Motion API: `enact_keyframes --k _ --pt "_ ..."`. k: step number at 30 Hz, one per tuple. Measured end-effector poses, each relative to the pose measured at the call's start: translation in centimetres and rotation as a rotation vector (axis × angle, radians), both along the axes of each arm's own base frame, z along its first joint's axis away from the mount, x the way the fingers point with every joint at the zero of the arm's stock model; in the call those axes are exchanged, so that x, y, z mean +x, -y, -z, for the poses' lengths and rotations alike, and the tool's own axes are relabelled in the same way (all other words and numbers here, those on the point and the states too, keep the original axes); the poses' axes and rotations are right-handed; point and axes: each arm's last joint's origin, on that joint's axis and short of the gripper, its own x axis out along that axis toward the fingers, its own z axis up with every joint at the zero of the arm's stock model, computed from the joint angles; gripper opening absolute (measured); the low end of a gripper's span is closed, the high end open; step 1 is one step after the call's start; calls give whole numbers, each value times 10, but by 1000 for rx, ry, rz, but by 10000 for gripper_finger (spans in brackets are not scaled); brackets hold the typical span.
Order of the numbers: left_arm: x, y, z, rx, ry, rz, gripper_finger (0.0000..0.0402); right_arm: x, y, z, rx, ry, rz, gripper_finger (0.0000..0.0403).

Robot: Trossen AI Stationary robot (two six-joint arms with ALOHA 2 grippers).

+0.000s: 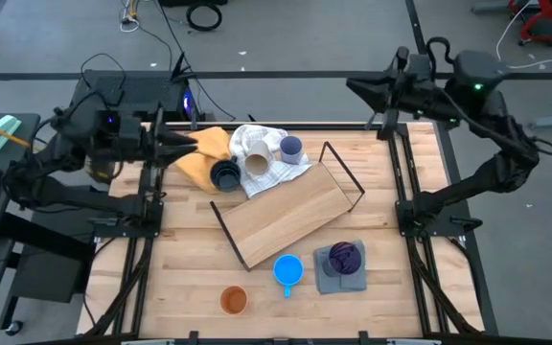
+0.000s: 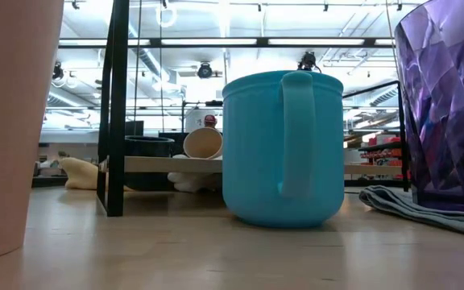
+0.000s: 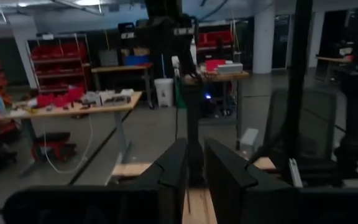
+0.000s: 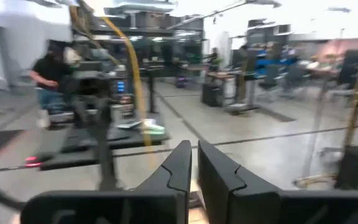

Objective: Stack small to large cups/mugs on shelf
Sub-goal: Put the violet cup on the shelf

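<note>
My rig: two matte-black jointed arms, left arm (image 1: 75,153) blue-lit, right arm (image 1: 477,115) green-lit at 1 o'clock

One camera hangs overhead, looking straight down on the table (image 1: 286,278). Another sits at tabletop level, close in front of the blue mug (image 2: 283,147), which the overhead also sees. Each wrist camera looks past its own fingers (image 3: 173,171) into the room.
</note>
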Motion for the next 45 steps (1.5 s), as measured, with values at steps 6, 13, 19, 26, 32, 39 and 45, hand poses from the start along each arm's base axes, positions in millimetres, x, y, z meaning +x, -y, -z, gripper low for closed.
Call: enact_keyframes --k 6,13,19,26,32,39,45 --pt "32 -12 -4 8 8 -53 74 10 34 -3 -32 69 42 34" --pt "51 -26 -13 35 121 -111 86 15 72 4 -44 34 71 34" --pt "71 -35 -5 17 96 -130 84 35 95 20 57 -16 50 34" --pt "76 -36 -2 -1 82 -129 78 40 97 20 2 -17 46 34" --pt "76 -36 -2 83 71 -139 85 45 92 16 42 52 16 34" --pt "77 -36 -1 163 53 -148 82 78 91 33 68 -17 1 34" --pt "73 -37 2 172 8 -152 76 112 96 58 108 -101 17 34"
